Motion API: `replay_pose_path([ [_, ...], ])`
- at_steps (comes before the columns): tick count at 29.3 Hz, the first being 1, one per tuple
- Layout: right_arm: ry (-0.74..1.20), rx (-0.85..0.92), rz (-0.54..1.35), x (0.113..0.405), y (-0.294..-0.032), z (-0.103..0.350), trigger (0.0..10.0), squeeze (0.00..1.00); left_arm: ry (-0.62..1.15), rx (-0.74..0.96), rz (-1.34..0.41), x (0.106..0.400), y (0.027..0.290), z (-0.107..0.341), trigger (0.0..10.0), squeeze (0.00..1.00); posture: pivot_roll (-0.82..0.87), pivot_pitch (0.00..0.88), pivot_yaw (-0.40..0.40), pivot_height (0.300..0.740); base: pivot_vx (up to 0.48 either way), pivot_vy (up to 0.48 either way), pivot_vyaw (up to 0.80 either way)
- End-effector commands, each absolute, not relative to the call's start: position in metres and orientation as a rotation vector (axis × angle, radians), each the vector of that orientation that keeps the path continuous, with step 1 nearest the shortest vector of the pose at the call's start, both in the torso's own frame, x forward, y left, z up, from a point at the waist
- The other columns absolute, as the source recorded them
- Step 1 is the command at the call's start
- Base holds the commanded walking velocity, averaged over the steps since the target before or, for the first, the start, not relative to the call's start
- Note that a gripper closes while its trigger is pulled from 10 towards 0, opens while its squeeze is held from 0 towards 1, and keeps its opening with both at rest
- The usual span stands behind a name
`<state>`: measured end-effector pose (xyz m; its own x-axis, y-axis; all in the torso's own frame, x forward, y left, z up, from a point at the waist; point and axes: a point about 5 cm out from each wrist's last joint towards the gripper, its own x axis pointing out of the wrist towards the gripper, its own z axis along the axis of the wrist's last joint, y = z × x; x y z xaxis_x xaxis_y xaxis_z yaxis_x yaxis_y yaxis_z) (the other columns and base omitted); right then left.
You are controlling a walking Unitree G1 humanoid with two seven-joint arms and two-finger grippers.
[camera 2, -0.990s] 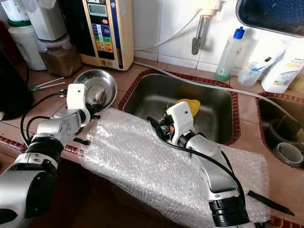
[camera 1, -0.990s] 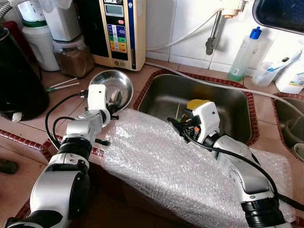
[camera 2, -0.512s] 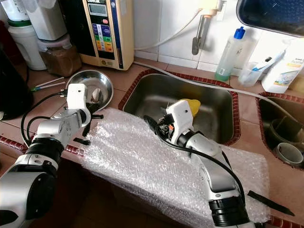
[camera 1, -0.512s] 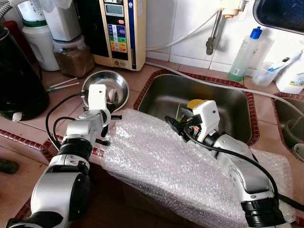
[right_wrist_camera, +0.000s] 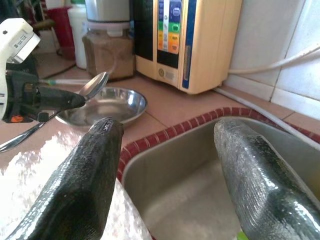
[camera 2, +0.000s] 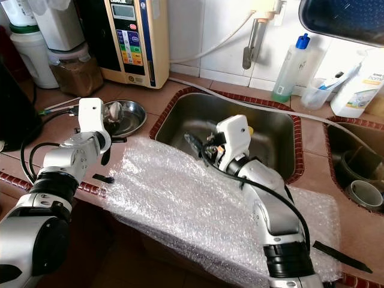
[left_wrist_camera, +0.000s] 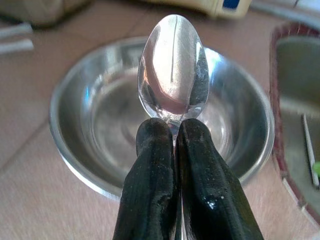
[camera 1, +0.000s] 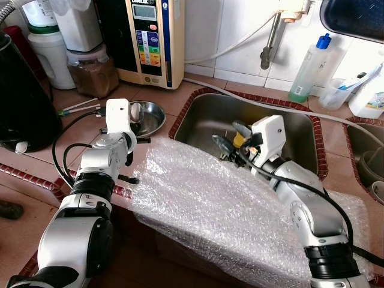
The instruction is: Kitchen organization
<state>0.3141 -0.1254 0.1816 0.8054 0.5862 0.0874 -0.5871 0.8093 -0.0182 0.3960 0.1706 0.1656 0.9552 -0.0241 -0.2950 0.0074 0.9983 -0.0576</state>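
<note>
A shiny metal spoon (left_wrist_camera: pixel 173 70) is pinched at its neck by my left gripper (left_wrist_camera: pixel 170 125), which is shut on it. The spoon's bowl hovers just over a round steel bowl (camera 1: pixel 149 117) that rests flat on the tiled counter left of the sink. My right gripper (camera 1: pixel 231 137) is open with nothing between its fingers, above the left part of the steel sink (camera 1: pixel 288 129). In the right wrist view the spoon (right_wrist_camera: pixel 95 85) and steel bowl (right_wrist_camera: pixel 107 107) lie ahead of its spread fingers (right_wrist_camera: pixel 95 165). A yellow item (camera 2: pixel 248 129) in the sink is mostly hidden behind the right wrist.
Bubble wrap (camera 1: pixel 204 204) covers the counter's front edge under both arms. A beige water purifier (camera 1: pixel 150 36) and a jar of brown powder (camera 1: pixel 93 72) stand behind the bowl, a black kettle (camera 1: pixel 24 102) left of it. A soap bottle (camera 1: pixel 309 66) stands behind the sink. A second basin (camera 1: pixel 366 156) lies at the right.
The steel bowl, tilted up a second ago, now lies flat. My left gripper has risen a little with the spoon. My right gripper has risen and turned over the sink, covering the yellow item.
</note>
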Motion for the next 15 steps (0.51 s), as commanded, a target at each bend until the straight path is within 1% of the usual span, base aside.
replay_pose_path([
  [1, -0.124, 0.033, 0.635, 0.314, -0.126, 0.192, 10.0, 0.0, 0.2, -0.048, -0.015, 0.401, 0.166, 0.19, 0.0, 0.0, -0.01, 0.0, 0.027, 0.74, 0.0, 0.0, 0.0],
  [6, -0.145, 0.11, 0.665, 0.313, -0.123, 0.2, 10.0, 0.0, 0.087, -0.059, -0.034, 0.401, 0.159, 0.207, 0.0, 0.0, -0.01, 0.0, 0.024, 0.74, 0.0, 0.0, 0.0],
  [7, -0.156, 0.151, 0.677, 0.312, -0.122, 0.204, 10.0, 0.0, -0.006, -0.071, -0.072, 0.4, 0.151, 0.218, 0.0, 0.0, -0.01, 0.0, 0.021, 0.74, 0.0, 0.0, 0.0],
  [9, -0.158, 0.16, 0.676, 0.313, -0.122, 0.205, 10.0, 0.0, -0.032, -0.069, -0.089, 0.4, 0.148, 0.221, 0.0, 0.0, -0.01, 0.0, 0.02, 0.74, 0.0, 0.0, 0.0],
  [10, -0.161, 0.18, 0.67, 0.314, -0.123, 0.207, 10.0, 0.0, -0.081, -0.109, -0.129, 0.399, 0.139, 0.228, 0.0, 0.0, -0.01, 0.0, 0.016, 0.74, 0.0, 0.0, 0.0],
  [12, -0.162, 0.188, 0.668, 0.315, -0.124, 0.208, 10.0, 0.0, -0.098, -0.128, -0.142, 0.398, 0.136, 0.23, 0.0, 0.0, -0.01, 0.0, 0.016, 0.74, 0.0, 0.0, 0.0],
  [14, -0.163, 0.203, 0.673, 0.316, -0.124, 0.209, 10.0, 0.0, -0.17, -0.18, -0.185, 0.396, 0.126, 0.238, 0.0, 0.0, -0.02, 0.0, 0.012, 0.74, 0.0, 0.0, 0.0],
  [15, -0.161, 0.201, 0.673, 0.316, -0.124, 0.209, 10.0, 0.0, -0.208, -0.241, -0.233, 0.394, 0.118, 0.243, 0.0, 0.0, -0.02, 0.0, 0.01, 0.74, 0.0, 0.0, 0.0],
])
